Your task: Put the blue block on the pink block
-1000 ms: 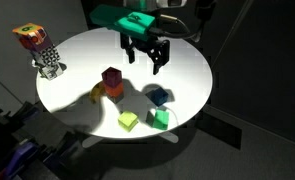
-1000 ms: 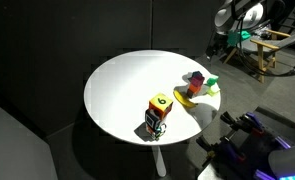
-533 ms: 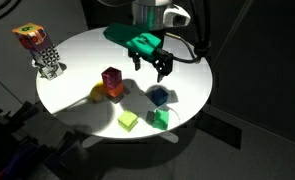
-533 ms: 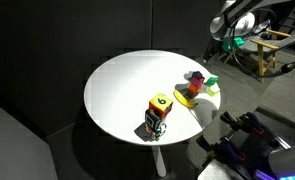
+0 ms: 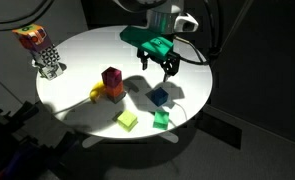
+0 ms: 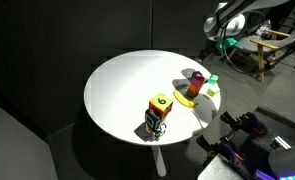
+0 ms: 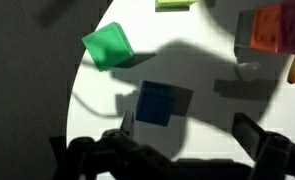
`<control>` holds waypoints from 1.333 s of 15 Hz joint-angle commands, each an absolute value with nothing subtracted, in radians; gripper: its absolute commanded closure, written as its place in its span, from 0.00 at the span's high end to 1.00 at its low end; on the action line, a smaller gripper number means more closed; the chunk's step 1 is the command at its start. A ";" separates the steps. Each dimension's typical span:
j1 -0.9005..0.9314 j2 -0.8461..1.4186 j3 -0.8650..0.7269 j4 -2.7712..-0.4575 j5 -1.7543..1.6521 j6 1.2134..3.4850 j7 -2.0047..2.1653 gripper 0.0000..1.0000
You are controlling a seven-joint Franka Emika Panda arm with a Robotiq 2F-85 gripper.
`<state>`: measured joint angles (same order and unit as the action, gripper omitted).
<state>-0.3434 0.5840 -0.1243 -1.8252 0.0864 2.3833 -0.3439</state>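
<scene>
Swinging in toward the blue block [image 5: 159,97], gripper [image 5: 159,67] now sits approx. above it, jaws apart, nothing held; grasp prob. next, pink block [image 5: 112,77] nearby.

claw [image 5: 158,68] above cube [image 5: 159,96], block [image 5: 111,76] nearby — on table [image 5: 87,50]

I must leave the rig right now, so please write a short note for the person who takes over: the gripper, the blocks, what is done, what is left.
Gripper: open and empty, hovering above the blue block, not touching it.
Blue block: lies on the white table near its edge, with a green cube close by.
Pink block: apart from the blue one, apparently resting on an orange-red block.
Done: only the approach.
Left: go down, grasp the blue block, lift it, set it on the pink block, release.
</scene>
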 commanded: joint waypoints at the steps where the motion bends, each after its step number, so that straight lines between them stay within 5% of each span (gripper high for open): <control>1: -0.362 0.662 -0.104 -1.716 0.086 2.352 -0.354 1.00; 20: -0.395 0.874 -0.091 -1.548 0.079 2.353 -0.348 1.00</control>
<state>-0.3740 0.8418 -0.1095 -1.6023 0.0862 2.3800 -0.3439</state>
